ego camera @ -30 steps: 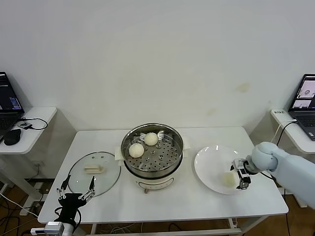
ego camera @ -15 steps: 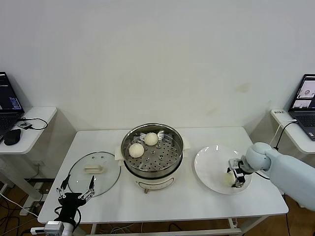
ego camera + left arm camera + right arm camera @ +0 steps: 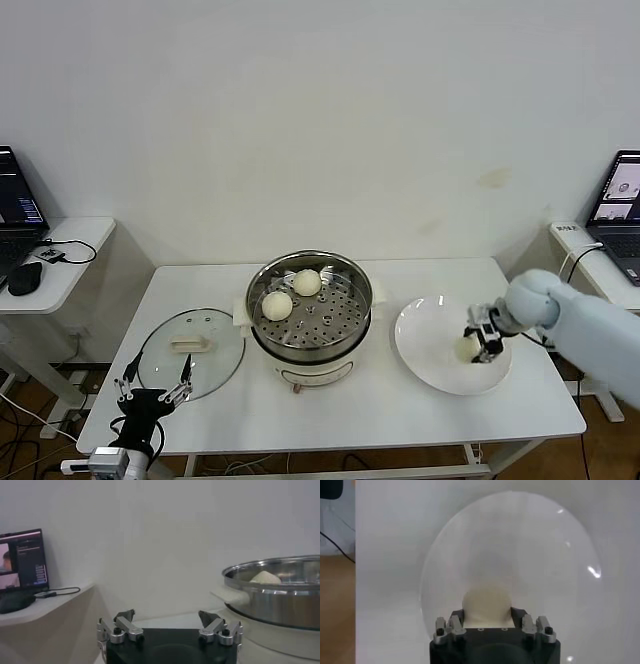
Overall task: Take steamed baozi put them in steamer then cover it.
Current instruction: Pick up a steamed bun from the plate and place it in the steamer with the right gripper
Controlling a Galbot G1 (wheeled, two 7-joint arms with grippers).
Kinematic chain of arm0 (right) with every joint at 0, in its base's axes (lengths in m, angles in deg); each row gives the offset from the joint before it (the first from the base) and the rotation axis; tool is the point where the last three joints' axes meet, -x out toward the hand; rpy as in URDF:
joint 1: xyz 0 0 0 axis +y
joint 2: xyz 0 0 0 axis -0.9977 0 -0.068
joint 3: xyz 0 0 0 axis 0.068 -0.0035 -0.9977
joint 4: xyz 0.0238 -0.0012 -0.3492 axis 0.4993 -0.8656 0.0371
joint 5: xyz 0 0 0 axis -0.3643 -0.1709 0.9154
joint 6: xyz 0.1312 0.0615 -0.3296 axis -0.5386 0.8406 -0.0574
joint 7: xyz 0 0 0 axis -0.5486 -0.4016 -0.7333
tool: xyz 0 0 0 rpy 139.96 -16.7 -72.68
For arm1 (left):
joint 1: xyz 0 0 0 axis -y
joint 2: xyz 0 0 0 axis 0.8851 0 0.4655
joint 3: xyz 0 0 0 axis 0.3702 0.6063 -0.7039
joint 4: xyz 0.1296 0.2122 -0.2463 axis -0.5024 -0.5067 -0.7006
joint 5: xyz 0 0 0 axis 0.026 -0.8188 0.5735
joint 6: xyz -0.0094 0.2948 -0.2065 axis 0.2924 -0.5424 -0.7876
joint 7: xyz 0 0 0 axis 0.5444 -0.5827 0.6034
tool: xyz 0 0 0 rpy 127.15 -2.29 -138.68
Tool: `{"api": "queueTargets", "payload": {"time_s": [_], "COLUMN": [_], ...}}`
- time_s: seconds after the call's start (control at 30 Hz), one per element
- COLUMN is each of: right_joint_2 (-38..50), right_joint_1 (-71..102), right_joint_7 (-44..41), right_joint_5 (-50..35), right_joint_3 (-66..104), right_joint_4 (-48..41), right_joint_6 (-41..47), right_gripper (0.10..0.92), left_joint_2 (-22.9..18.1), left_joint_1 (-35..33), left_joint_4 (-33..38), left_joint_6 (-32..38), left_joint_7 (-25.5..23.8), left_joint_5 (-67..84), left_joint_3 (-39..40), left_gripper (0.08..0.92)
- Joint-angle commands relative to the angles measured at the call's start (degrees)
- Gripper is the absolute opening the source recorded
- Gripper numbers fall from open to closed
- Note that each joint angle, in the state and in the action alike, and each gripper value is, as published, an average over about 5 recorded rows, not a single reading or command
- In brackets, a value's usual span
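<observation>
Left gripper (image 3: 152,392), jaws spread wide and empty, at the table's near edge beside the glass cover (image 3: 191,353). Right gripper (image 3: 480,342) clamps one steamed baozi (image 3: 466,348) over the white plate (image 3: 425,340). Beyond, steamer (image 3: 309,308) holds two baozi.

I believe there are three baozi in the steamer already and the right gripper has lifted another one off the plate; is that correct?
Not quite: the head view shows two baozi in the steamer, not three. The rest stands: the right gripper has lifted another baozi off the plate, its fingers either side of it in the right wrist view.
</observation>
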Motion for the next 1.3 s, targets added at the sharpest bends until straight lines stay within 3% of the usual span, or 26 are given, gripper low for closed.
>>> {"api": "queueTargets", "payload": {"time_s": [0.03, 0.27, 0.67, 0.9, 1.3], "right_joint_2": [-2.52, -11.45, -27.22, -32.38, -33.91], "right_joint_1": [-22.65, -35.68, -33.86, -29.98, -26.19], "right_joint_7": [-0.73, 1.85, 8.25, 7.84, 8.05], "right_joint_5": [-9.98, -17.01, -23.61, -17.67, -1.54], "right_joint_3": [-7.60, -16.34, -23.43, -25.95, -29.08], "right_joint_4": [0.61, 1.74, 3.90, 2.33, 1.61], "right_joint_6": [0.71, 1.61, -3.12, -8.85, -23.07], "right_gripper": [0.602, 0.610, 0.609, 0.611, 0.613], "left_joint_2": [0.09, 0.12, -0.90, -1.21, -1.65], "left_joint_1": [-0.03, -0.17, -0.29, -0.41, -0.24], "left_joint_4": [0.32, 0.67, 0.94, 1.06, 0.68], "left_joint_6": [0.01, 0.12, 0.31, 0.42, 1.20], "left_joint_7": [-0.03, 0.02, 0.16, 0.30, 0.63], "left_joint_5": [0.03, 0.05, -0.16, -0.13, 0.02], "left_joint_3": [0.11, 0.03, -0.37, -0.86, -1.68], "left_gripper": [0.823, 0.823, 0.823, 0.823, 0.823]}}
